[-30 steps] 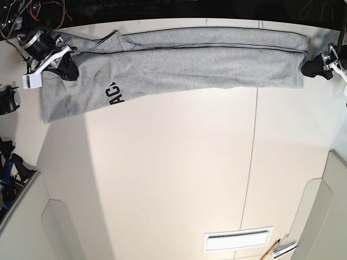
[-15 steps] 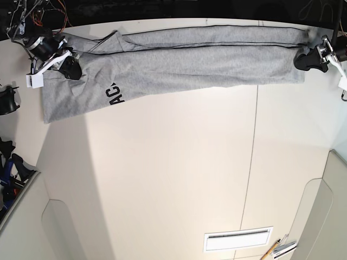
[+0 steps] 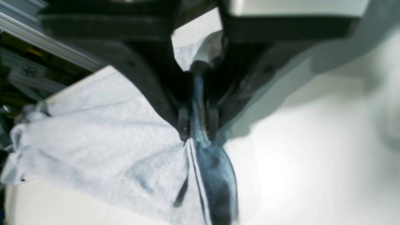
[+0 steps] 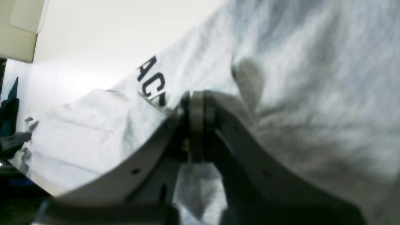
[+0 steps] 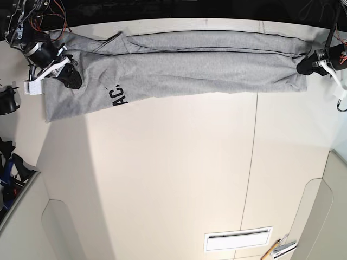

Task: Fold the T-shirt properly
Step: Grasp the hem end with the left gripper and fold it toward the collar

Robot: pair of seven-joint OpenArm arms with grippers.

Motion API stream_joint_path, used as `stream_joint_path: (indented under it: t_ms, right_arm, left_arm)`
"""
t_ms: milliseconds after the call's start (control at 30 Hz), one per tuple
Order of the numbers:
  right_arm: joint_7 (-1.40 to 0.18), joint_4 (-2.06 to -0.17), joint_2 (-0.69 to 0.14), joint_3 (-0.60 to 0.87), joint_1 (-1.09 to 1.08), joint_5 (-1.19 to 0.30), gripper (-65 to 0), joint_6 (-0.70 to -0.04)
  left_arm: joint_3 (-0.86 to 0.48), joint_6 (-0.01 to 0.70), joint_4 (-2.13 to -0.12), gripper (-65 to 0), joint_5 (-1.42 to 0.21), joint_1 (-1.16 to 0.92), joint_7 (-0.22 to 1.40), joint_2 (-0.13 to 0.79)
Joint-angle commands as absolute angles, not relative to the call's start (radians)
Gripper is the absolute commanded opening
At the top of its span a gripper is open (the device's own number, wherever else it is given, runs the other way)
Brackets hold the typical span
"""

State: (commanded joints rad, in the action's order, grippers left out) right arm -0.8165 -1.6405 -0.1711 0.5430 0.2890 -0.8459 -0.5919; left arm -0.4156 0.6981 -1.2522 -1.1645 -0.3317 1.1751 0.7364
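Observation:
The light grey T-shirt lies stretched in a long band along the far edge of the table, folded lengthwise, with black letters showing near its left end. My right gripper is at the left end, shut on the T-shirt; in the right wrist view its fingers pinch the cloth beside the black letters. My left gripper is at the right end, shut on a bunched corner of the T-shirt, the fabric squeezed between its fingertips.
The cream table runs toward the near side. A white vent plate and a pencil-like tool lie at the near right. Dark clutter sits off the left edge, cables and electronics at the far left corner.
Both grippers kept hold of the shirt and moved slightly toward the near side. The right-hand end pulled outward, drawing the band tauter, and the lettered left part shifted a little.

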Motion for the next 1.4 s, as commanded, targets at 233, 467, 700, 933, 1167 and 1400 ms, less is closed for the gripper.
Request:
stream_joint_path:
  t_ms: [233, 467, 700, 933, 1167, 1400]
  right_arm:
    - [-0.842, -1.801, -0.171, 0.556, 0.289, -0.830, -65.0, -0.592]
    - [-0.842, -1.817, -0.171, 0.556, 0.289, -0.803, -65.0, -0.591]
    - [-0.842, -1.817, -0.171, 0.557, 0.289, -0.791, -52.7, -0.589]
    - [-0.873, -1.815, -0.171, 0.557, 0.292, -0.789, -23.6, -0.580]
    - [-0.879, -1.746, -0.171, 0.555, 0.294, -0.757, -23.5, -0.581]
    - [-0.879, -1.600, -0.168, 0.484, 0.294, -0.797, -23.5, -0.599]
  left_arm:
    - [-0.566, 0.698, -1.270, -65.0, -1.160, -0.310, 1.208, 0.853]
    - [-0.627, 0.698, -1.575, -65.0, -1.344, -0.343, 1.360, 0.879]
    - [-0.572, 0.698, -2.009, -65.0, -1.356, -0.441, 1.320, 0.794]
    - [-0.236, 0.698, -2.034, -65.0, -1.102, -0.369, 1.164, 0.626]
    - [-0.005, 0.698, -1.906, -45.1, -0.960, -0.265, 1.060, 0.560]
    - [0.134, 0.698, -1.836, -27.1, -0.961, -0.252, 0.955, 0.551]
